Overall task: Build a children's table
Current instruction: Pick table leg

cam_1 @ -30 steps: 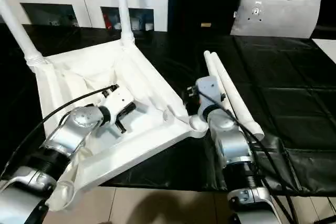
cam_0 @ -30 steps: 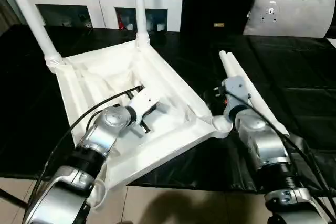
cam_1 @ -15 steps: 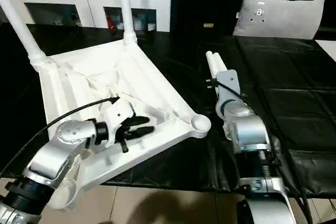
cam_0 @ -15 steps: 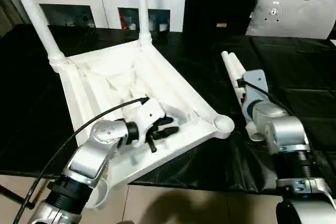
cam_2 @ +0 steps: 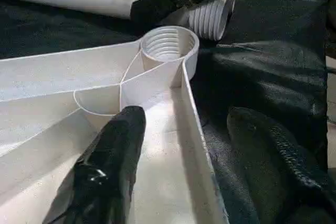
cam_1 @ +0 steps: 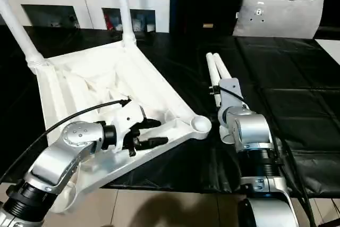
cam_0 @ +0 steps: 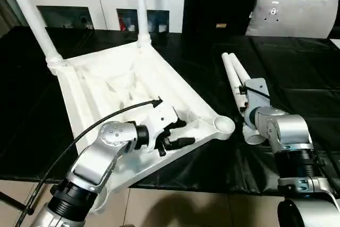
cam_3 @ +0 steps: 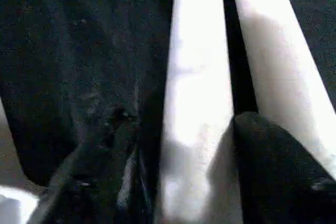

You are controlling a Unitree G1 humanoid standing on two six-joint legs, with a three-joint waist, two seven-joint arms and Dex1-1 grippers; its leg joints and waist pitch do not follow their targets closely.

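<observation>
White ribbed tabletop [cam_0: 106, 86] lies upside down on black desk [cam_0: 297, 73], 2 legs up at 11 o'clock; 2 loose legs [cam_0: 236, 75] at 3. Left pincer [cam_0: 178, 134] wide, straddling its rim. Right pincer [cam_3: 184, 145] apart astride one loose leg, grip unclear

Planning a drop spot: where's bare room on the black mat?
Free: black mat right of the loose legs, below the grey pillow. Crowded: gap between tabletop corner socket and loose legs, where the right hand works.
</observation>
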